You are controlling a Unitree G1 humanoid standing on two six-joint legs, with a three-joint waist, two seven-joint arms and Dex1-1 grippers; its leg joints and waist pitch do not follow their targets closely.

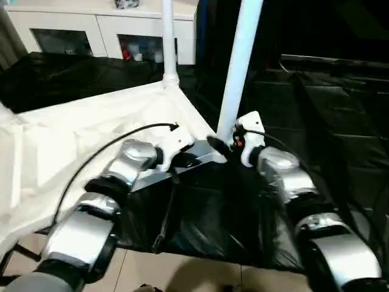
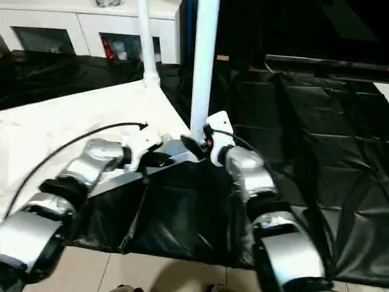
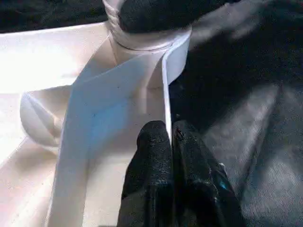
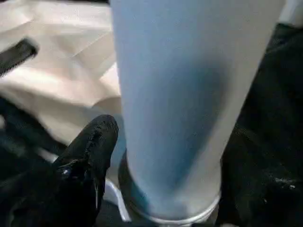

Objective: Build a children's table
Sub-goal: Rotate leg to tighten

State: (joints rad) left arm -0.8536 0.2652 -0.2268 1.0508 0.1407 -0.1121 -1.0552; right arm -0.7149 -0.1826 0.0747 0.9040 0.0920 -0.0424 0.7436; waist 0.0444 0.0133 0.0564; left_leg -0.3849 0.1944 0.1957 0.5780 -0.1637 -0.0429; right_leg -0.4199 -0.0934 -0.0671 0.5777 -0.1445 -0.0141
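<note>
Nearest me I see pale floor tiles [image 1: 182, 267], then crinkled, glossy black plastic sheeting [image 2: 182, 219] spread over a raised work table and running back into the dark room; my two silver forearms reach forward over it. The white plastic tabletop [image 1: 79, 140] lies upside down on the sheeting, smooth, with thin raised ribs and a rounded socket at each corner. My left gripper [image 3: 170, 137] has its black fingers pressed together on the thin upright edge rib of the tabletop, just short of the near corner. At that corner a long, smooth white tubular leg [image 1: 240, 67] stands upright in its socket; my right gripper [image 1: 226, 145] sits at the leg's foot, one black finger [image 4: 94, 142] just beside the tube, and I cannot tell whether it presses on it. Farther back a second leg [image 1: 168, 42] stands in the next corner socket; beyond it a white cabinet [image 1: 103, 30] with glass doors lines the wall.
</note>
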